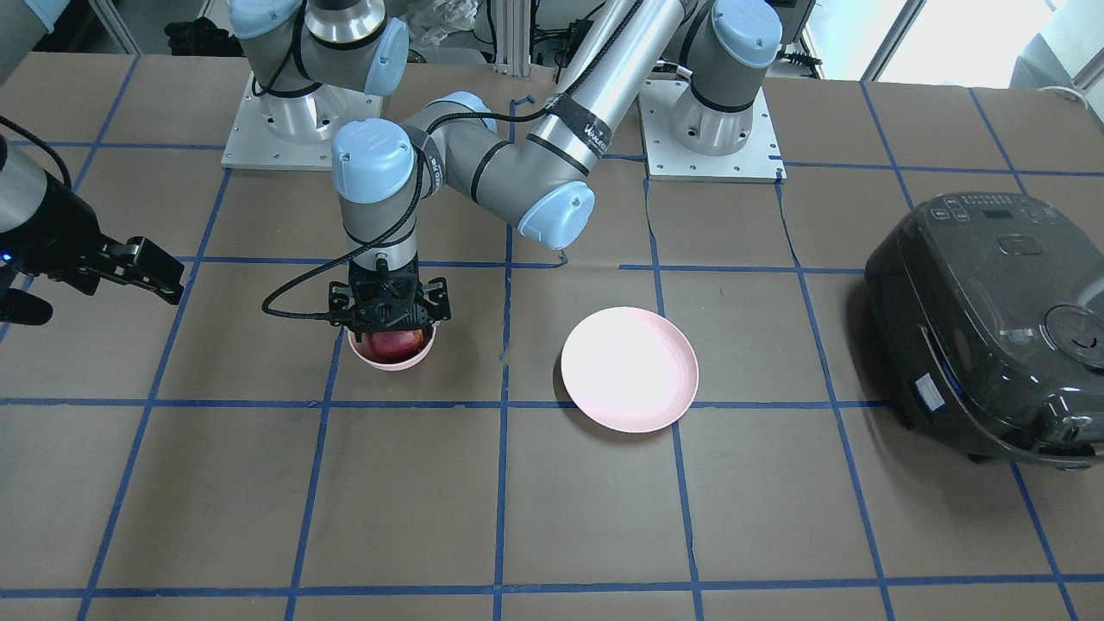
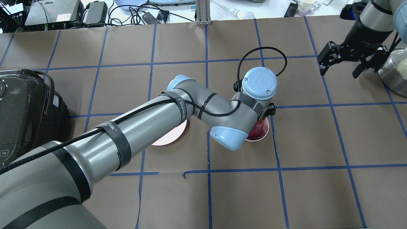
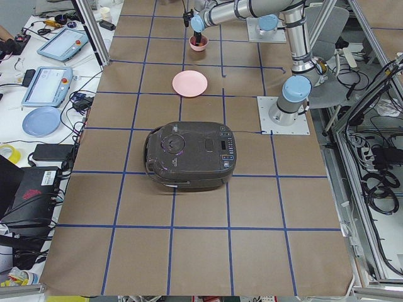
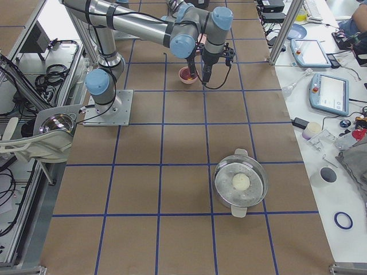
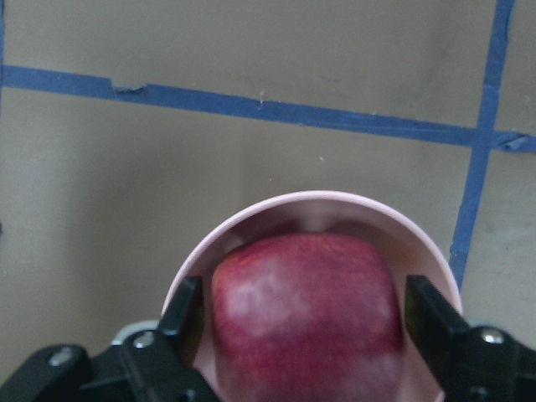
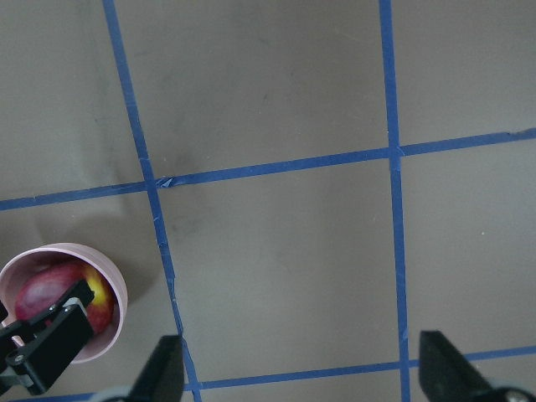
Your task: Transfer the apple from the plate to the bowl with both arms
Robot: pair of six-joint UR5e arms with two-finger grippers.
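The dark red apple [image 1: 392,345] lies in the small deep pink bowl [image 1: 392,363]. My left gripper [image 1: 390,323] points straight down over the bowl. In the left wrist view its black fingers [image 5: 188,314] stand either side of the apple [image 5: 306,310] with small gaps, open, inside the bowl's rim [image 5: 318,201]. The wide pink plate [image 1: 630,369] lies bare to the side; the left arm partly covers it in the overhead view [image 2: 168,138]. My right gripper [image 2: 338,73] hangs open and empty well away from the bowl; its wrist view shows the bowl [image 6: 117,293] at lower left.
A dark rice cooker [image 1: 992,328] stands at the table end beyond the plate. A steel pot with a glass lid [image 4: 241,183] stands at the other end, near the right gripper. Brown paper with blue tape lines covers the table.
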